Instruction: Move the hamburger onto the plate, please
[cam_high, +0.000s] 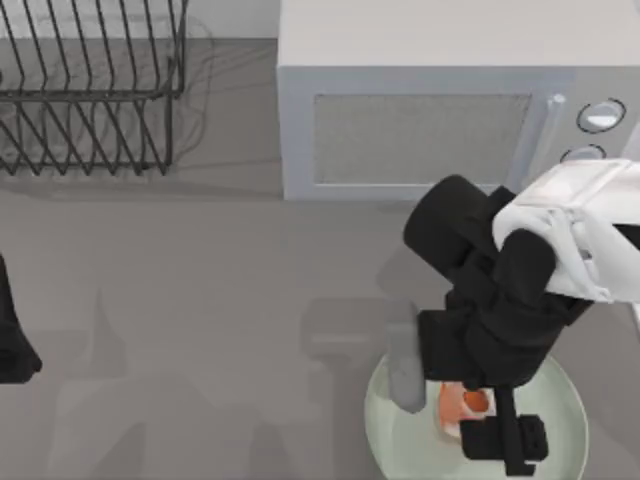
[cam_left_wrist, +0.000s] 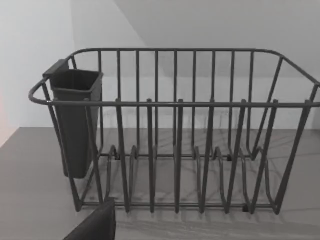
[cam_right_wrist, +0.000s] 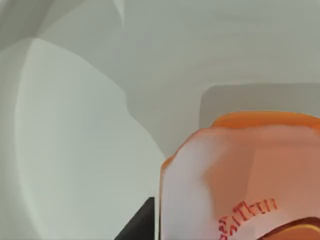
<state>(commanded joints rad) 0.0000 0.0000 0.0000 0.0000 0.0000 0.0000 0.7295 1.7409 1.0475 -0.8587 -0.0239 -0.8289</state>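
One hamburger (cam_high: 462, 408), one plate (cam_high: 566, 432), one rack (cam_high: 90, 90), one microwave (cam_high: 420, 120)

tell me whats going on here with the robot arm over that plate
The right arm is reaching down over the pale green plate near the front right of the table, its pincer right at the small orange and whitish hamburger, which is over the plate. The arm hides whether the pincer grips it or whether the hamburger rests on the plate. The left arm sits parked at the table's left edge. A wire dish rack and a microwave stand at the back.
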